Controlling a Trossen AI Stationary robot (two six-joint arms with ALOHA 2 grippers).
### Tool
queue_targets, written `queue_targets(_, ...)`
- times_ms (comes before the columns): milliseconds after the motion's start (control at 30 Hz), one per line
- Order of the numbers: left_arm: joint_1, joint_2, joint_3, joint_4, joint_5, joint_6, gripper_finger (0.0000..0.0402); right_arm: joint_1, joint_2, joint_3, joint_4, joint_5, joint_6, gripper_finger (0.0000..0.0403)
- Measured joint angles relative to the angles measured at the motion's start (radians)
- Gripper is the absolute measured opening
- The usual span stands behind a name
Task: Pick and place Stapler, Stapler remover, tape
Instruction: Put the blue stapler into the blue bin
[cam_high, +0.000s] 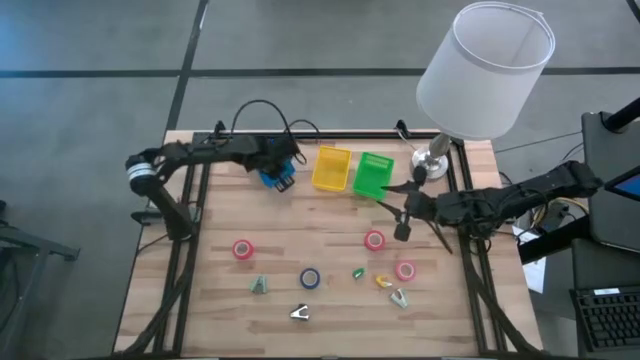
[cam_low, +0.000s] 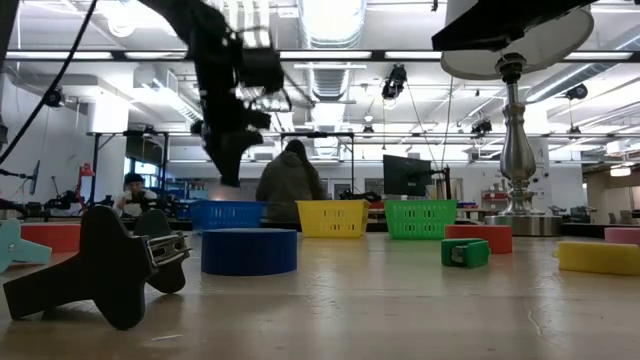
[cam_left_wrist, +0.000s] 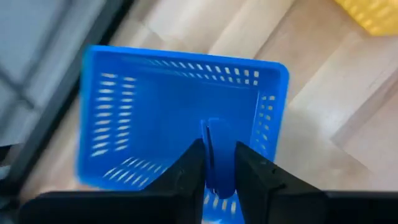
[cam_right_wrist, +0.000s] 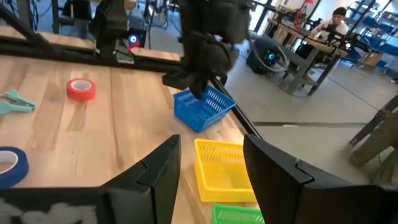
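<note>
My left gripper (cam_left_wrist: 217, 146) hangs over the blue bin (cam_left_wrist: 124, 112) at the table's far left and is shut on a small blue object (cam_left_wrist: 219, 163); I cannot tell which kind of thing it is. My right gripper (cam_right_wrist: 211, 174) hovers open near the table's right side (cam_high: 405, 222), nothing between its fingers. Three pink tape rolls (cam_high: 243, 249) (cam_high: 374, 239) (cam_high: 405, 270) and a blue roll (cam_high: 310, 278) lie flat on the table. Pale staple removers (cam_high: 259, 285) (cam_high: 300, 313) (cam_high: 400, 297) and small green (cam_high: 358, 272) and yellow (cam_high: 383, 281) staplers lie near the front. My left gripper has the small blue object (cam_left_wrist: 214, 134) between its two fingers, which come from above and point steeply down. The object fills the gap between them and hangs clear above the blue bin's floor. The fingers hide which part of it they are on.
A yellow bin (cam_high: 331, 169) and a green bin (cam_high: 372, 174) stand next to the blue bin along the far edge. A lamp with a white shade (cam_high: 480, 70) stands at the far right corner. People sit in the room beyond the table.
</note>
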Motion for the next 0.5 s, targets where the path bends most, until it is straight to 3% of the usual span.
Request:
queue_targets(67,0.047,0.021,-0.022,0.032,0.034,0.045,0.0070,0.000,0.027,0.012,0.000,0.000,0.000,0.0171)
queue_targets(333,0.126,0.069,-0.077,0.116,-0.058,0.172,0.0072,0.000,0.111,0.048,-0.002,0.001,0.003,0.0171)
queue_targets(500,0.141,0.093,-0.084,0.194,-0.064,0.188,0.0090,0.000,0.158,0.059,-0.004,0.000,0.004,0.0171)
